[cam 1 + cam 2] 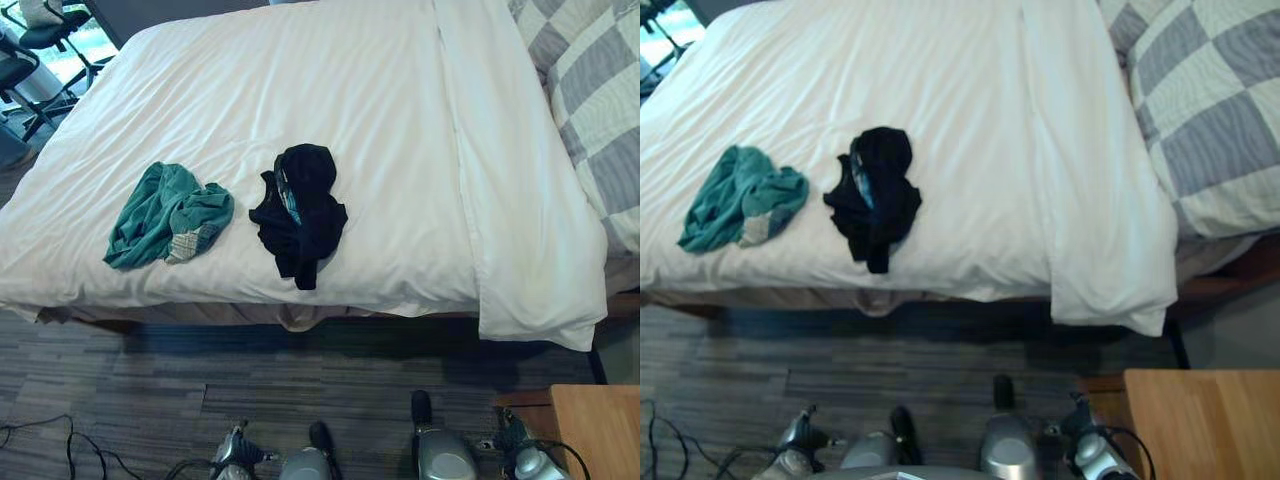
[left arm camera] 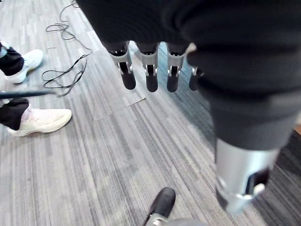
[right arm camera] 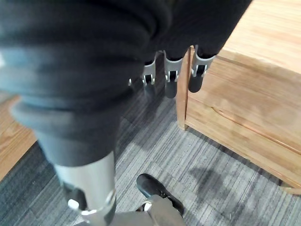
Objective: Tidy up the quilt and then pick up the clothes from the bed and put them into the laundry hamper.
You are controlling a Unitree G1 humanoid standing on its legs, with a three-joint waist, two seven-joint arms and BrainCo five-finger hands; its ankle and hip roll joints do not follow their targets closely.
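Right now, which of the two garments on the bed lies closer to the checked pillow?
The black garment. It lies nearer the middle of the quilt, on the side toward the checked pillow; the green garment sits farther off, toward the robot's left.

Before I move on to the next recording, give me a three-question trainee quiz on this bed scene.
1. True or false: the black garment lies on the white quilt, apart from the teal garment.
2. Multiple choice: the checked pillow sits on the robot's A) left B) right C) near side of the bed.
3. Fill in: both hands, left hand and right hand, hang over the ____ holding nothing, their fingers relaxed.

Key: 1 true; 2 B; 3 floor.
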